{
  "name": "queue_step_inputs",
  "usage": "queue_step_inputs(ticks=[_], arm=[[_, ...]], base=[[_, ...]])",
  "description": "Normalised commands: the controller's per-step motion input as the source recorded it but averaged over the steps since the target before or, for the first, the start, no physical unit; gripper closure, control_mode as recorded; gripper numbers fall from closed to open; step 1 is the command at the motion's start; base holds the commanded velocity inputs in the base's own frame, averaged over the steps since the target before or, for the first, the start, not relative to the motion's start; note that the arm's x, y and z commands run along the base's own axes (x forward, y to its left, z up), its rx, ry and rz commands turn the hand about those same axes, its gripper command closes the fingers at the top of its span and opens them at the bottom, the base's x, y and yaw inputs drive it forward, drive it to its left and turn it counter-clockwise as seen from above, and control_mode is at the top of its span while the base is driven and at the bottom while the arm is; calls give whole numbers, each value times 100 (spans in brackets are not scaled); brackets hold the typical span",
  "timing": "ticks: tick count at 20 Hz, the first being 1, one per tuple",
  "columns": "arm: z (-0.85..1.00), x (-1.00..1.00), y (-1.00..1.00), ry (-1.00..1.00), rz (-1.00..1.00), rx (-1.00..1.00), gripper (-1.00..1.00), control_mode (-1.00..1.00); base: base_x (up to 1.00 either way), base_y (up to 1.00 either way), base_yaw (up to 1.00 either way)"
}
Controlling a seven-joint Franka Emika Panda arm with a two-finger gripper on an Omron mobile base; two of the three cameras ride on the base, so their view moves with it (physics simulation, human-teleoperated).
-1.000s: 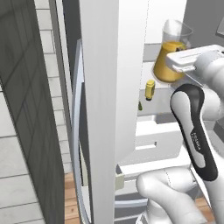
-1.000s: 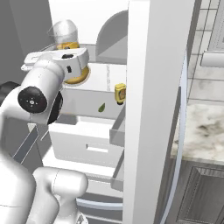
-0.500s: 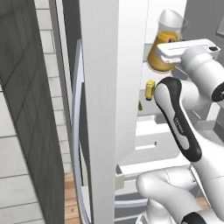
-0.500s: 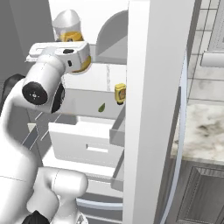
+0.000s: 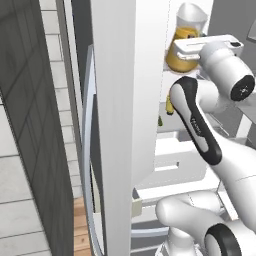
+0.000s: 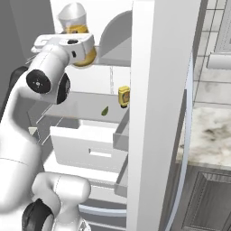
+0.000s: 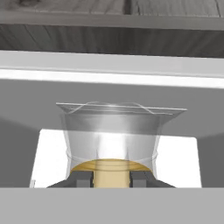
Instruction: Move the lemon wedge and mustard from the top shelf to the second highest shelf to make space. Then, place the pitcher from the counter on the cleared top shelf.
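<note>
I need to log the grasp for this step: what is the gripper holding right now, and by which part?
The gripper holds the pitcher, clamped by its handle, the fingers pressed against either side.

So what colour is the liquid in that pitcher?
Amber-yellow, under a clear upper half; the pitcher shows best in the right base view.

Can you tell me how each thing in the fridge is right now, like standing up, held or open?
pitcher: upright, held up at the top shelf, orange liquid in its lower part
gripper: shut on the pitcher
mustard: standing upright on the second highest shelf
lemon wedge: lying on the second highest shelf, apart from the mustard
top shelf: bare where it shows
white drawer: closed
fridge door: open
</note>
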Motion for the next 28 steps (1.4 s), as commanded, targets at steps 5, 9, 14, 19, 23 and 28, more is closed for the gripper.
queue_step_inputs(ticks=[5, 9, 14, 19, 23, 28], arm=[[-3, 47, 0, 0, 0, 0, 100, -100], [-8, 53, 0, 1, 0, 0, 100, -100], [-15, 59, 0, 0, 0, 0, 100, -100], [-30, 64, 0, 0, 0, 0, 100, -100], [-24, 59, 0, 0, 0, 0, 100, -100], [-17, 54, 0, 0, 0, 0, 100, -100]], base=[[0, 0, 0], [0, 0, 0], [0, 0, 0], [0, 0, 0], [0, 0, 0], [0, 0, 0]])
